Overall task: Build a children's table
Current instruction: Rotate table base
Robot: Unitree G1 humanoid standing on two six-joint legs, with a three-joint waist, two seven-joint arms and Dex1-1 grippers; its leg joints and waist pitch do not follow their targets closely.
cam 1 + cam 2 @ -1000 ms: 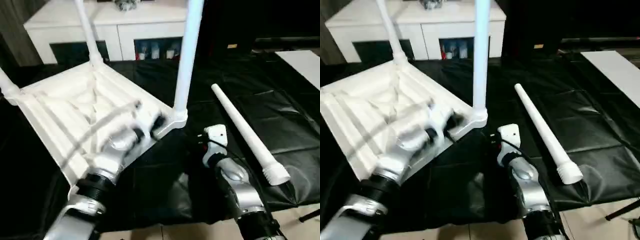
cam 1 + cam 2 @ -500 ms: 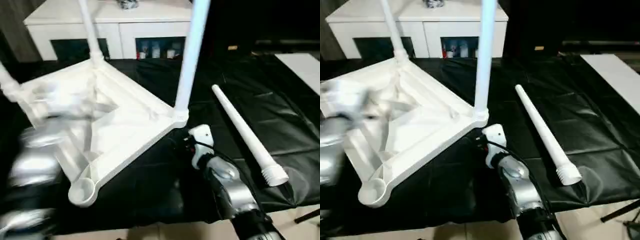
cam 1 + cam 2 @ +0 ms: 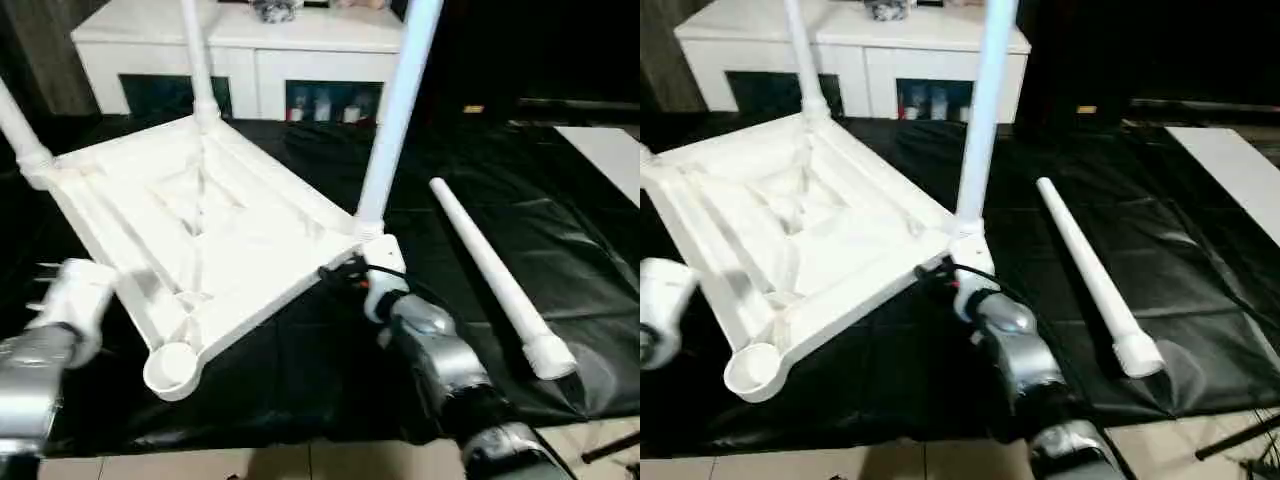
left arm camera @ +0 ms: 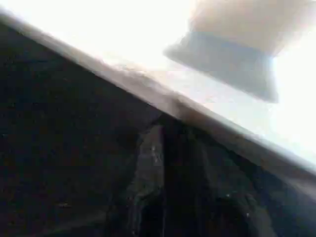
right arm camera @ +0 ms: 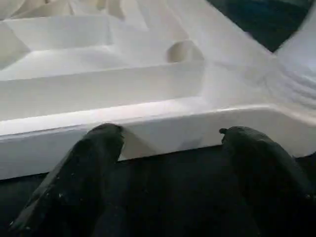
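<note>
Left eye view: tabletop (image 3: 190, 240) lies upside down, centre-left of frame, ribbed underside up so sockets face upward for legs. Three legs stand in corners; nearest corner socket (image 3: 170, 367), lower left, empty. Fourth leg (image 3: 495, 277) lies loose on black sheet (image 3: 560, 240), right of centre, apart from tabletop. Right gripper (image 5: 170, 148) at tabletop's edge beside near upright leg (image 3: 395, 110), jaws wide, holding nothing, likely set to steady or shift top. Left gripper (image 3: 70, 300) at lower left, just beside tabletop; jaw state cannot tell. White cabinet (image 3: 250, 50) across top.

White cabinet (image 3: 250, 45) at back (glass doors, small items inside); black sheet (image 3: 520, 210) covering work table
</note>
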